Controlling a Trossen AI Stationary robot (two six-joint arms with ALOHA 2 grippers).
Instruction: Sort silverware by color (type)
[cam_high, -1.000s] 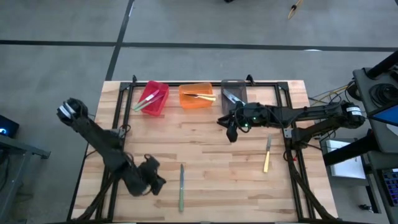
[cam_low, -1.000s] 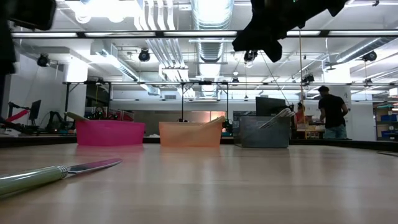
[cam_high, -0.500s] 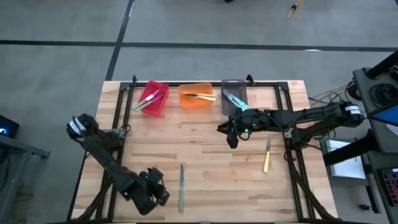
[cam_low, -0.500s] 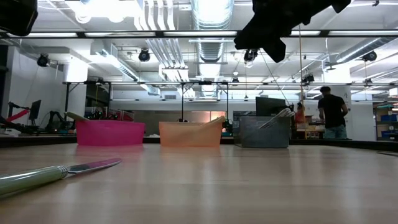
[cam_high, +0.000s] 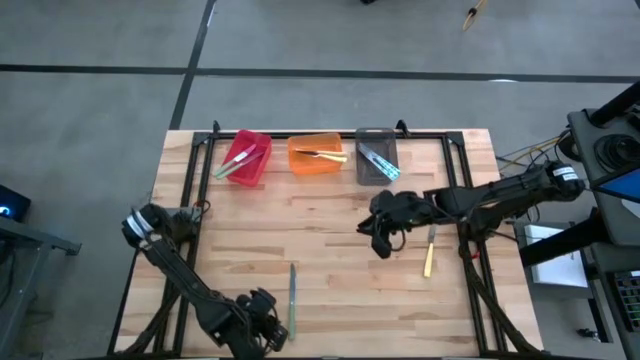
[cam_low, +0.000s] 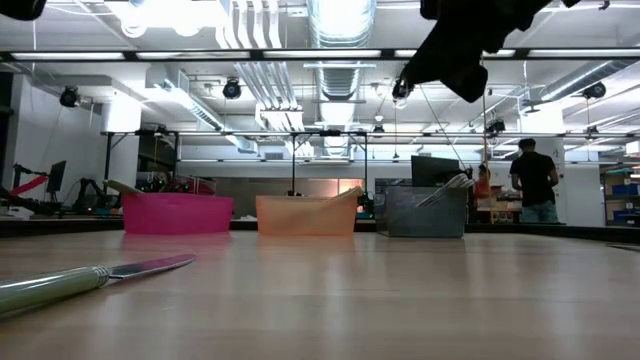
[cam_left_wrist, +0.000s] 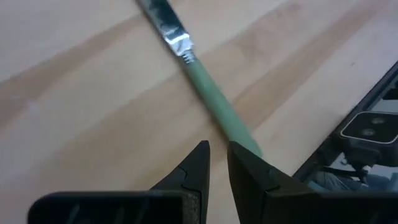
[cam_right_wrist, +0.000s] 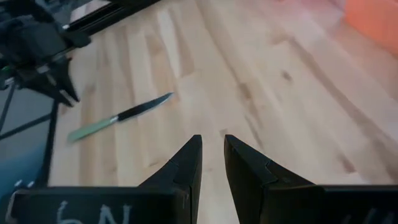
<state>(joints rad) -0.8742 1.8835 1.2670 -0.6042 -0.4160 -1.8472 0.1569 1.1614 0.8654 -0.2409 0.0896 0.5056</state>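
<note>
A green-handled knife (cam_high: 292, 302) lies flat on the table near its front edge, blade toward the bins; it also shows in the low view (cam_low: 90, 276). My left gripper (cam_left_wrist: 217, 149) hovers over the handle's near end (cam_left_wrist: 227, 121), fingers a narrow gap apart with nothing between them. In the high view my left gripper (cam_high: 272, 328) is just left of the knife. My right gripper (cam_high: 380, 245) hangs above mid-table, narrowly open and empty, left of a yellow-handled utensil (cam_high: 429, 250) lying flat.
At the far edge stand a red bin (cam_high: 243, 157) holding green-handled pieces, an orange bin (cam_high: 316, 153) holding yellow-handled ones and a grey bin (cam_high: 376, 158) holding light-blue ones. A black frame (cam_high: 462, 200) runs along the table's sides. A person (cam_low: 532, 180) stands far behind.
My left gripper has swung toward the table's near edge and rightward, sinking toward the green knife's handle and tipping further down. My right gripper has drawn away from the grey bin toward the near edge. The two utensils on the table have not moved.
</note>
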